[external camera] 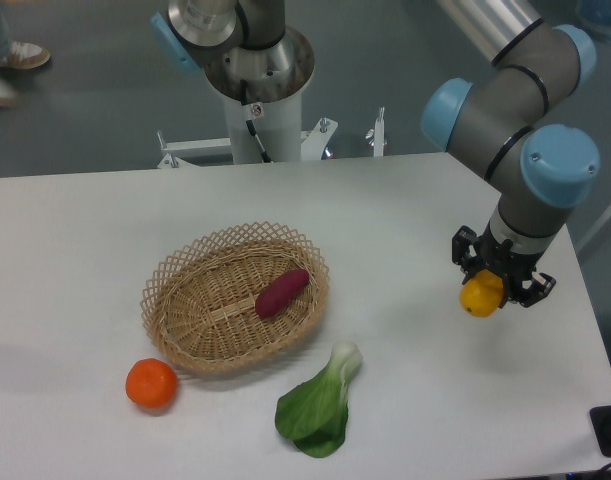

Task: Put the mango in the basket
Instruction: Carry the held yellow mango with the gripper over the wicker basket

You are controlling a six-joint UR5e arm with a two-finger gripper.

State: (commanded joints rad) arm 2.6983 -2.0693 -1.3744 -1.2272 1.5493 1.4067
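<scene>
At the right side of the table my gripper [490,288] hangs pointing down, shut on the yellow-orange mango [481,296], whose lower end shows between the black fingers. The mango appears lifted well above the white tabletop. The woven tan basket [175,290] sits left of centre, well to the left of the gripper. Inside it lies a purple sweet potato [282,292].
A round orange fruit [151,384] rests on the table just in front of the basket's left end. A green leafy vegetable [319,407] lies in front of the basket's right end. The table's right edge is close to the gripper. The robot base [255,70] stands behind the table.
</scene>
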